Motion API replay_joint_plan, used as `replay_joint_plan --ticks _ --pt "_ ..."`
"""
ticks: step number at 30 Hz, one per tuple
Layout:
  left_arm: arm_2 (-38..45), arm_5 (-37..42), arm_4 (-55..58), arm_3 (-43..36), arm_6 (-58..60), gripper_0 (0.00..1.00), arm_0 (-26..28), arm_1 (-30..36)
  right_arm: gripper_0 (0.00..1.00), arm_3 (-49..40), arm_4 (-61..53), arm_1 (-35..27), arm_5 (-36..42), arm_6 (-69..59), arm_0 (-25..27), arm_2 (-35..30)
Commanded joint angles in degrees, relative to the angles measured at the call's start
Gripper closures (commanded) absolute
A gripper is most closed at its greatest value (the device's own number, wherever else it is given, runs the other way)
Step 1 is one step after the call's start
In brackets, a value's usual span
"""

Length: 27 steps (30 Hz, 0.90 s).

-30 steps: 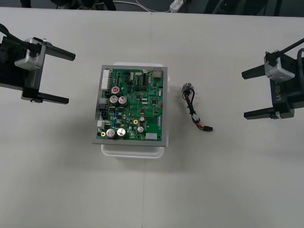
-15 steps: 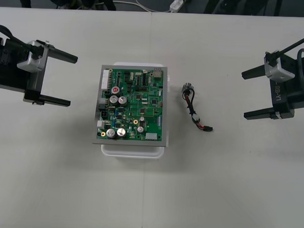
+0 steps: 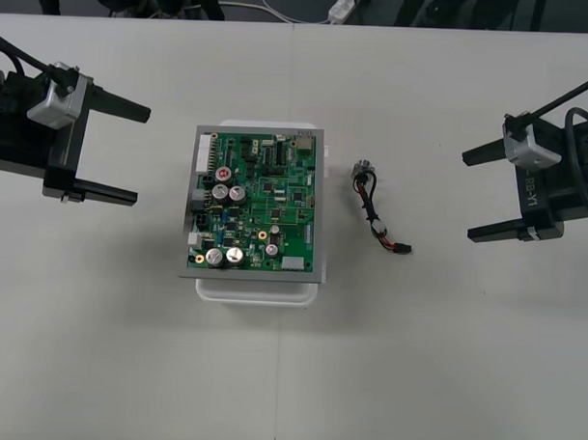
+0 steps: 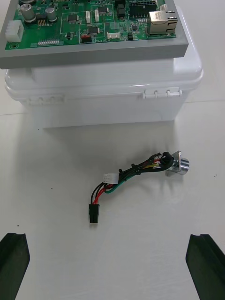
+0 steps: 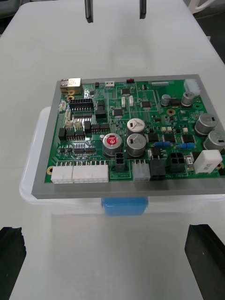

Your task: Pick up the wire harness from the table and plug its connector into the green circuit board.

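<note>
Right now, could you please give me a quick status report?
Both open: left pincer left of board, right pincer right of harness. Harness loose on table, unplugged. Nothing between it and right pincer.
</note>
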Motion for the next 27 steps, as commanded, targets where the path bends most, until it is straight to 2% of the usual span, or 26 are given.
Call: replay_joint_plan --ticks 1,15,27 --pt "-4.5 -1.6 4.1 -1.5 4.2 0.00 -1.8 6.4 0.02 -2.1 1.3 -0.1 -0.2 -3.5 0.4 1.0" --pt "-5.2 -1.6 4.6 -1.6 8.0 0.00 -7.1 7.0 0.02 -4.8 9.1 0.1 -0.2 -12.6 -2.4 7.7" --pt "-7.1 -1.6 5.4 -1.7 11.6 0.00 -11.5 6.8 0.02 -5.0 15.7 1.7 -0.2 -14.0 -6.0 12.4"
